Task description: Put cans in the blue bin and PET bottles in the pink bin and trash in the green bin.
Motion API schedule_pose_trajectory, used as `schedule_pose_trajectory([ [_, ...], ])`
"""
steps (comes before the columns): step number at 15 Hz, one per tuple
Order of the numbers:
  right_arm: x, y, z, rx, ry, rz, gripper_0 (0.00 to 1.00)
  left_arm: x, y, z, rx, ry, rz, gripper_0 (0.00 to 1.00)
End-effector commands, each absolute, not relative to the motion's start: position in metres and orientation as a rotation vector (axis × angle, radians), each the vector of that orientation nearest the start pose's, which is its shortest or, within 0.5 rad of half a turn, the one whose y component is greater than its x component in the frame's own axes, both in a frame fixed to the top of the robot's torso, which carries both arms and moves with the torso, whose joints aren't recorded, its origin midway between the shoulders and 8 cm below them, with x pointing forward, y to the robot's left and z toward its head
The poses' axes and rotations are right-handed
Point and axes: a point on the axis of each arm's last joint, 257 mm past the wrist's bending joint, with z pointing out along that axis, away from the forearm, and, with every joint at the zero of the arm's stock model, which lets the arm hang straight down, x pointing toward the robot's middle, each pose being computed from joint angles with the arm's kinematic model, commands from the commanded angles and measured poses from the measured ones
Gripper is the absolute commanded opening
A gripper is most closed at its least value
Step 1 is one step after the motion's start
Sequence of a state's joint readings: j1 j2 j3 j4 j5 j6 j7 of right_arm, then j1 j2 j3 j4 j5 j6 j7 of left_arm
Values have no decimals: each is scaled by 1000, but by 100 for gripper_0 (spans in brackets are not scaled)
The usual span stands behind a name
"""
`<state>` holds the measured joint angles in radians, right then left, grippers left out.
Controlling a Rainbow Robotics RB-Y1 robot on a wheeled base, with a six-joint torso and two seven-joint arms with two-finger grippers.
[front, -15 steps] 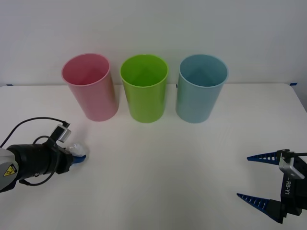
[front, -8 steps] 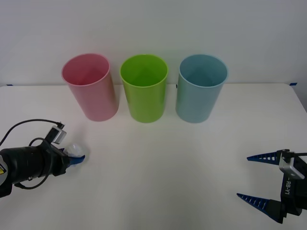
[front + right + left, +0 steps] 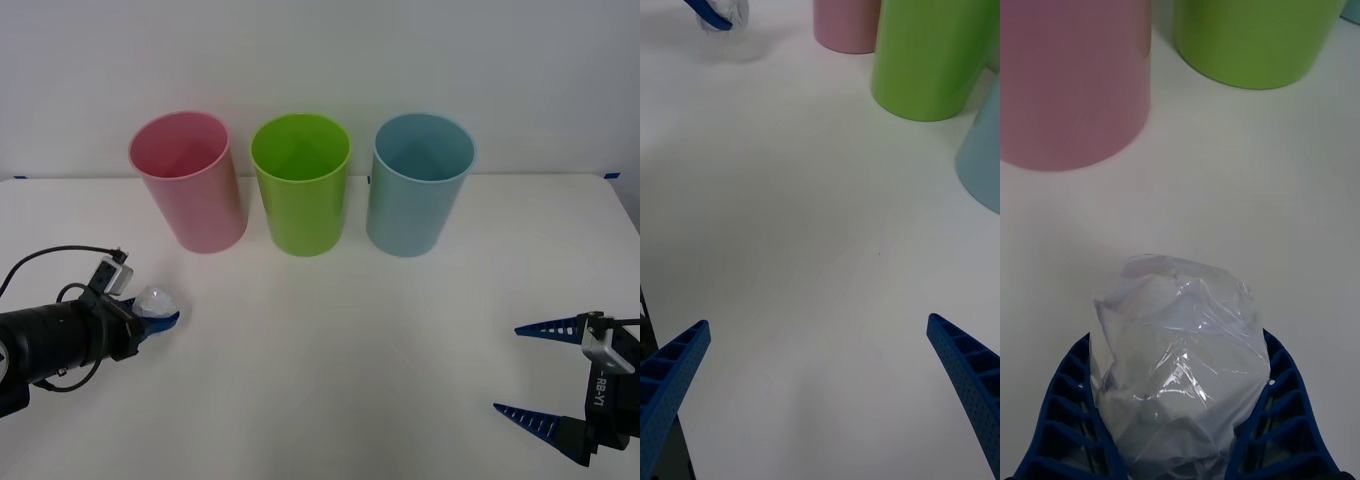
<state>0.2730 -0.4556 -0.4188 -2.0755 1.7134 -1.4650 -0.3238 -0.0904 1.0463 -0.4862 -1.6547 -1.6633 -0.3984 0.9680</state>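
At the left of the table my left gripper [image 3: 158, 310] is shut on the trash [image 3: 156, 299], a crumpled white plastic wad [image 3: 1180, 352] wedged between the blue fingers [image 3: 1071, 409]. It hangs a little above the table, in front of the pink bin [image 3: 188, 181]. The green bin [image 3: 300, 184] stands in the middle of the back row and the blue bin [image 3: 419, 184] at its right. My right gripper [image 3: 535, 370] is open at the near right, nothing between its fingers [image 3: 670, 367]. The right wrist view catches the trash [image 3: 721, 13] far off.
The three bins stand upright in a row near the back wall. The white table [image 3: 350, 340] is bare between the bins and the grippers. The left arm's black cable [image 3: 45, 262] loops above its wrist.
My left gripper has risen slightly with the trash and drawn a little to the left. The right arm has not moved.
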Motion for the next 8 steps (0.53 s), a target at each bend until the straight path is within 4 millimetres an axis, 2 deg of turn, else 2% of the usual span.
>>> schedule_pose_trajectory([
  [1,317,-246,-235,-1217,1833,407,100,458,277,-300,677,2068,-302,0],
  [8,317,-246,-235,-1217,1833,407,100,446,260,-288,697,1981,-402,0],
])
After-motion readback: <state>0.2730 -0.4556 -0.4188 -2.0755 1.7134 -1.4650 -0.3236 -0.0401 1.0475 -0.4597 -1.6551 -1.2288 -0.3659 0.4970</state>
